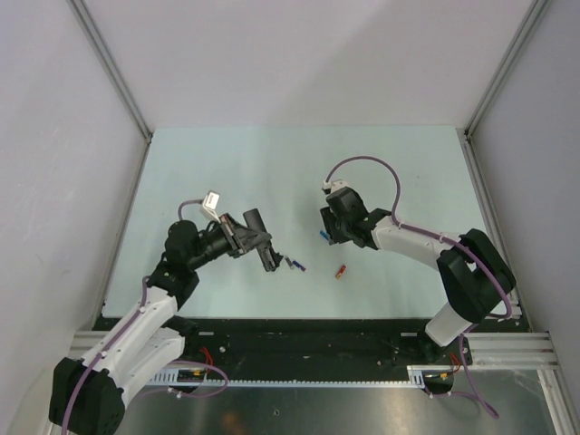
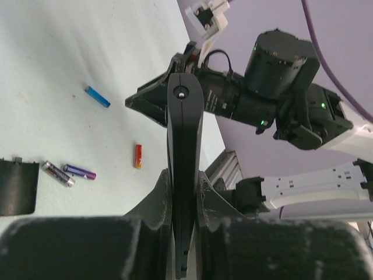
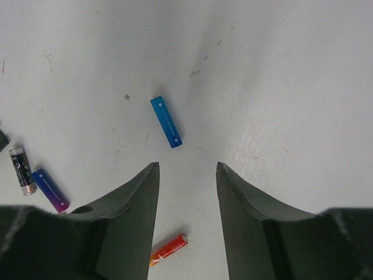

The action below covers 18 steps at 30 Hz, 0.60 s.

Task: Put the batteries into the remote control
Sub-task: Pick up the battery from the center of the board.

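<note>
The left arm [image 1: 195, 245] has its jaws closed tight on the remote [image 2: 184, 134]. They pinch the slim black bar by its long sides, and most of its length sticks out past the fingers [image 2: 154, 204]. It is held over the worktop [image 1: 227, 172], a little left of the middle and closer to the near edge than the far one. Whether its free end touches the surface I cannot tell. A small black panel [image 2: 17, 186] lies flat on the worktop below it. Just beside the panel is a silver battery [image 2: 57, 173], with a purple battery [image 2: 80, 171] next to it, the two almost side by side. A red battery [image 2: 138, 156] lies on its own a bit further toward the right edge. The right arm [image 1: 408, 240] reaches in from the right side. Its jaws stand apart, about half wide, with nothing between them, and they point down at the worktop. A blue battery [image 3: 166, 121] lies loose just ahead of their tips, near the worktop's middle and well apart from the other three.
</note>
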Tool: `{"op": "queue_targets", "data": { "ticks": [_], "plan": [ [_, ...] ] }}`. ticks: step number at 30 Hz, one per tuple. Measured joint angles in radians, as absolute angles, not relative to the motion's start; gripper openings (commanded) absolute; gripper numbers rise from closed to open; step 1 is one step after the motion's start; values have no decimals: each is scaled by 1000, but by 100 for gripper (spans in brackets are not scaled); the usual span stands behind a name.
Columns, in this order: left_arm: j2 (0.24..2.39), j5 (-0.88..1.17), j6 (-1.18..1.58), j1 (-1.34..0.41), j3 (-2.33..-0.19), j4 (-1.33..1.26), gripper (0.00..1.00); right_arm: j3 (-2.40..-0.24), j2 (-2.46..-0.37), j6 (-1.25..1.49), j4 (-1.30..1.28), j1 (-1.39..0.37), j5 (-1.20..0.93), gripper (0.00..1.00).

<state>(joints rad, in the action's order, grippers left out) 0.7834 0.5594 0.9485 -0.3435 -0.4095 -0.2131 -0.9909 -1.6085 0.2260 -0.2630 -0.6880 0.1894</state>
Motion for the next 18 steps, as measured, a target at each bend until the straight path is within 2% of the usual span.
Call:
{"op": "queue_targets", "data": {
  "ticks": [14,15,18],
  "plan": [
    [760,610,942,-344,-357,-215,0,-975,-1584,258,-290,-670,195,47],
    [760,611,942,-344,-357,-215,0,-971,-1576,270,-298,-672,199,48],
    [760,614,942,-344,-357,-215,0,-945,-1517,338,-337,-698,224,61]
  ]
}}
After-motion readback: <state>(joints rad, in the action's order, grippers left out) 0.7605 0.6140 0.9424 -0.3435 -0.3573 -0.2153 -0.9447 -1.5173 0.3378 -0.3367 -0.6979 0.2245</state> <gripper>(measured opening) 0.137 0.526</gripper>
